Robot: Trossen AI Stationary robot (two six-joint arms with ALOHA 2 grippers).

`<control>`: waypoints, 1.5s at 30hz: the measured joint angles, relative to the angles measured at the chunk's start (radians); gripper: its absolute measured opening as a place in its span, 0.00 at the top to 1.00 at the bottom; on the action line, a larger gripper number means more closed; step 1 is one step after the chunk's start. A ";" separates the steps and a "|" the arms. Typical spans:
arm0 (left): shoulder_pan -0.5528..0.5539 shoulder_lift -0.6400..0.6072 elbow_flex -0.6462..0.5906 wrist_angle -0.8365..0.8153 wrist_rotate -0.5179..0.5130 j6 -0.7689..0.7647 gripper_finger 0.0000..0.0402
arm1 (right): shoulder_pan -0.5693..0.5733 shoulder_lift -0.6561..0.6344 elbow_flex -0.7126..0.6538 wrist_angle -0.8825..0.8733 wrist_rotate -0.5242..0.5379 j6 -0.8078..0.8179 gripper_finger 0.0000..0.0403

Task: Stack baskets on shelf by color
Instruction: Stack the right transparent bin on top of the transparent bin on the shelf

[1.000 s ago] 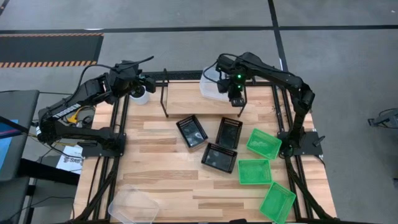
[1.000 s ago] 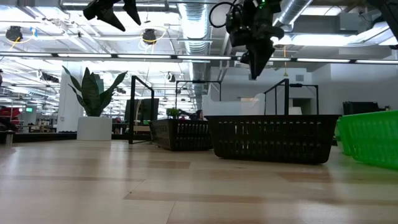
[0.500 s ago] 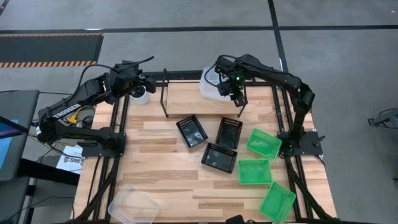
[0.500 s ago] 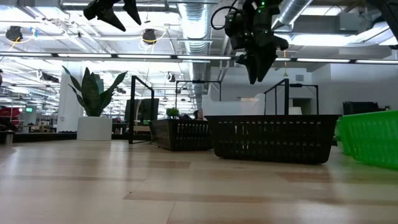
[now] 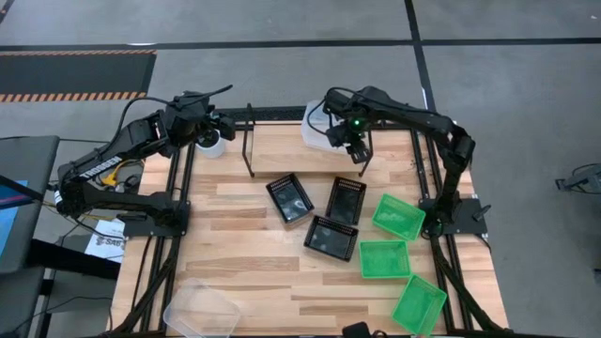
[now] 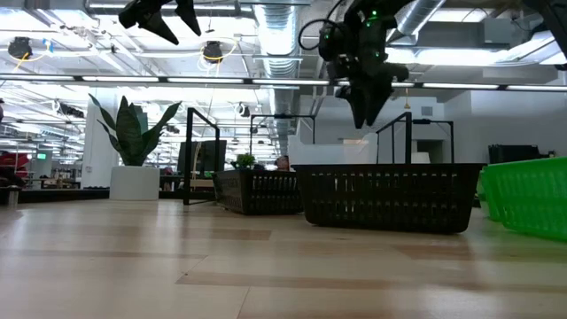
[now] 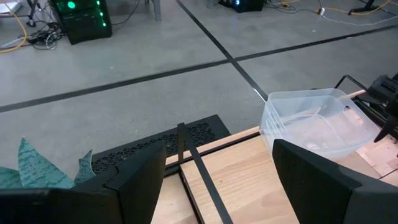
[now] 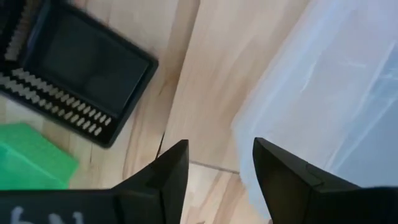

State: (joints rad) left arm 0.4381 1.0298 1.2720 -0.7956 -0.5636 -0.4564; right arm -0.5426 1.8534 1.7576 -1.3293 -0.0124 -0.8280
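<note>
Two nested clear baskets sit at the far end of the shelf board, and a third clear basket lies on the table's near left corner. Three black baskets and three green baskets rest flat on the table. My right gripper hovers open over the shelf, next to the clear baskets and touching nothing. High at the table's far left corner, my left gripper is open and empty.
A white plant pot with a green plant stands at the far left, just below my left gripper. The shelf's black hoop frames rise from the board. Bare table lies near left of the black baskets.
My right gripper has turned at the wrist and shifted a little toward the clear baskets on the shelf, staying open. The baskets have not moved.
</note>
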 joint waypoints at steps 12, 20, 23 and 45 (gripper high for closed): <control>0.000 0.000 0.000 0.000 0.000 -0.015 0.29 | -0.079 0.000 -0.051 0.019 0.016 -0.046 0.47; 0.000 0.000 0.000 0.000 0.000 -0.025 0.29 | -0.069 -0.003 -0.162 0.122 0.094 -0.055 0.50; 0.000 0.000 0.000 0.000 0.000 -0.027 0.29 | -0.054 -0.006 -0.173 0.134 0.176 -0.029 0.56; 0.000 0.000 0.000 -0.001 0.012 -0.061 0.29 | 0.165 0.002 -0.157 0.257 0.168 0.517 0.98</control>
State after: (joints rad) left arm 0.4381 1.0299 1.2720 -0.7963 -0.5512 -0.5179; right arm -0.3778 1.8552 1.6009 -1.0724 0.1559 -0.3105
